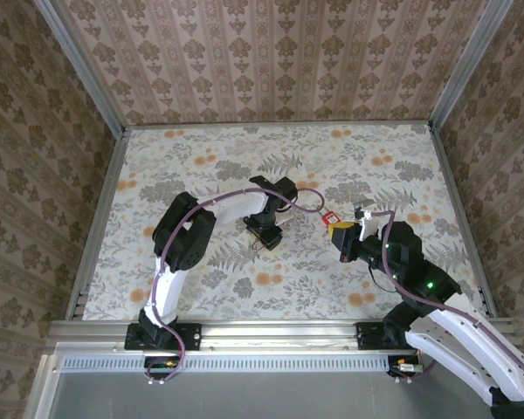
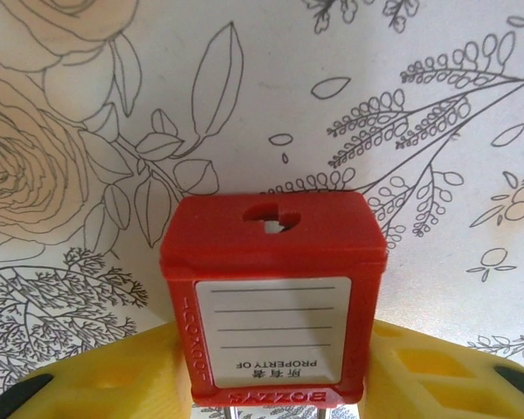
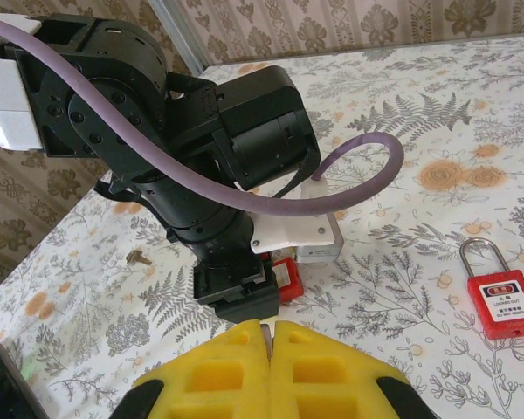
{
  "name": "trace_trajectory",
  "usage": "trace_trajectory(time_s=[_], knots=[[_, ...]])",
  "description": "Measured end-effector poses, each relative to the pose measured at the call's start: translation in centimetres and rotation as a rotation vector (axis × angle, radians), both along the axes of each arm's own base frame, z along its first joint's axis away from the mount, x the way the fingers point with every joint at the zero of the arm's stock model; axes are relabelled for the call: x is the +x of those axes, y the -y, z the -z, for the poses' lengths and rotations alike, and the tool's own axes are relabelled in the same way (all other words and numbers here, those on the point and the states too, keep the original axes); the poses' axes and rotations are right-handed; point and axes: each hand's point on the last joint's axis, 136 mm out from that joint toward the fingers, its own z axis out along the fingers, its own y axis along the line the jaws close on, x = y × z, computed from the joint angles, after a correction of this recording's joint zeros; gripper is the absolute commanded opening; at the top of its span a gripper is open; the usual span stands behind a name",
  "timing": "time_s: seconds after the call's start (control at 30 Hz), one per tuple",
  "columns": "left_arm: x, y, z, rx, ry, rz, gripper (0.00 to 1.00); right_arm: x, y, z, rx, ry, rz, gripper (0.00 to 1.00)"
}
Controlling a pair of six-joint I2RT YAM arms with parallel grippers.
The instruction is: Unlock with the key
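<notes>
A red padlock (image 2: 275,301) with a white label sits between the yellow fingers (image 2: 113,380) of my left gripper (image 2: 275,367), which is part open around its body. Its keyhole (image 2: 272,215) is in view of the wrist camera. In the top view the left gripper (image 1: 266,232) is at the table's middle. The right wrist view has the same padlock (image 3: 287,279) peeking out beside the black left gripper (image 3: 237,298). My right gripper (image 3: 268,330) is shut, and a thin grey metal sliver, apparently the key, pokes from between its tips towards that padlock. The right gripper (image 1: 342,233) is just right of the left one.
A second red padlock (image 3: 504,303) with a steel shackle lies on the floral table (image 1: 201,166) beside the right gripper; it is the red padlock (image 1: 329,216) in the top view. A small brass object (image 3: 140,257) lies near the left gripper. Tall walls stand on three sides of the table.
</notes>
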Motion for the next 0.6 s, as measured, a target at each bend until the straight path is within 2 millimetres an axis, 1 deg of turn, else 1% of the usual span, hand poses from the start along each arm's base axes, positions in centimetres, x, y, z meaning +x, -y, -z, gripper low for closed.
trace_trajectory(time_s=[0.23, 0.5, 0.6], knots=[[-0.05, 0.1, 0.01, -0.003, -0.006, 0.004, 0.4, -0.01, 0.0, 0.03, -0.001, -0.001, 0.0, 0.04], [-0.05, 0.06, -0.16, -0.009, 0.025, 0.012, 0.34, -0.07, 0.05, 0.26, -0.006, -0.009, 0.0, 0.04], [0.09, -0.08, -0.35, -0.032, 0.067, 0.013, 0.34, -0.07, 0.04, 0.26, -0.006, -0.01, 0.0, 0.04]])
